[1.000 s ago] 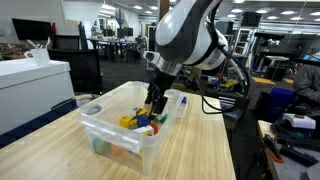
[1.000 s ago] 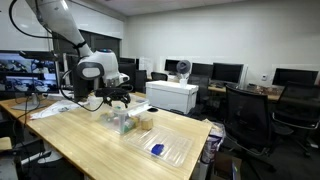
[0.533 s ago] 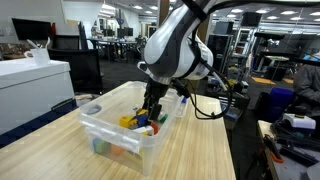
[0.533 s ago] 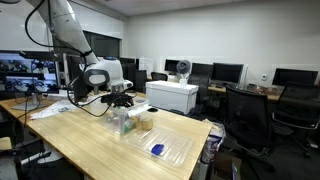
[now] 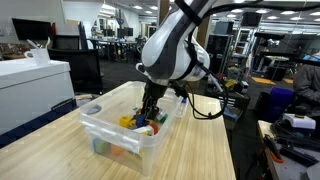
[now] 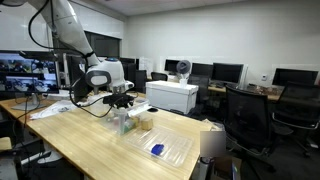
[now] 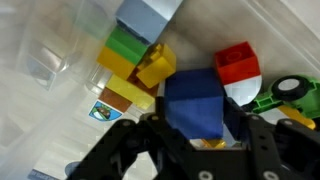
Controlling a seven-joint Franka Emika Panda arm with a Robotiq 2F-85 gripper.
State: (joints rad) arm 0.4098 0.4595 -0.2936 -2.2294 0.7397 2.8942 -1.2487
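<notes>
Down inside a clear plastic bin [image 5: 112, 137] my gripper [image 7: 197, 110] is closed on a dark blue block [image 7: 193, 98], a black finger pressed against each side. Around it in the wrist view lie a red block [image 7: 236, 62], a yellow block [image 7: 155, 68], a green block [image 7: 128, 45], a pale blue block [image 7: 148, 15] and a green piece [image 7: 290, 95]. In both exterior views the gripper [image 5: 150, 112] [image 6: 122, 103] reaches straight down into the bin [image 6: 130, 122] among the coloured blocks.
The bin stands on a long wooden table [image 5: 200, 150]. A clear lid [image 6: 165, 145] with a small blue thing on it lies beside the bin. A white box [image 6: 172, 96], office chairs [image 6: 250, 115] and monitors stand around the table.
The gripper has moved further down into the bin. The fingers have come together on the blue block.
</notes>
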